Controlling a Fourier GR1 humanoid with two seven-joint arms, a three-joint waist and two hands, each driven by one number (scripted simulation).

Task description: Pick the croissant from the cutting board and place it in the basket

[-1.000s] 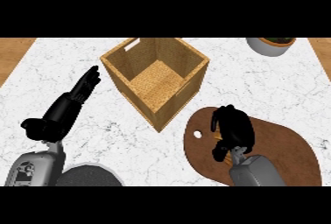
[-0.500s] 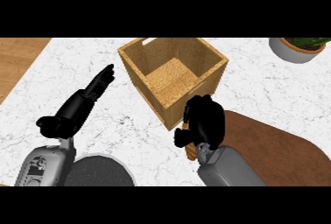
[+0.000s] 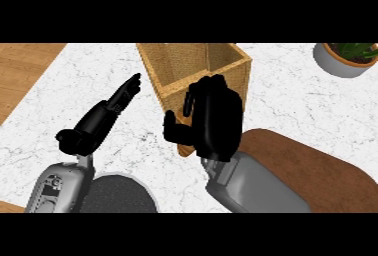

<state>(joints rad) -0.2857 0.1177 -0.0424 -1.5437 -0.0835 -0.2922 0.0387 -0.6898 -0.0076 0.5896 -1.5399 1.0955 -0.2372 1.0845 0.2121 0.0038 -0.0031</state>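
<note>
Here, seen from above, a white marbled bench (image 3: 310, 110) fills most of the frame. A woven basket (image 3: 173, 62) stands at the upper centre, its open top facing up and its near corner pointing down toward the viewer. The right hand (image 3: 210, 117) sits in the middle of the frame, right in front of the basket's near wall and overlapping it, its back toward the viewer. Its fingers are curled inward, but whether they are wrapped around the croissant cannot be told, because the hand hides most of what is inside it; only parts of the croissant show, between the thumb and fingers and below the thumb. A brown wooden cutting board (image 3: 310, 170) lies at the lower right, partly under the right forearm. The left hand (image 3: 103, 117) rests at the left, fingers straight and pressed together, pointing to the upper right. A potted plant (image 3: 347, 57) sits in the upper right corner.
</note>
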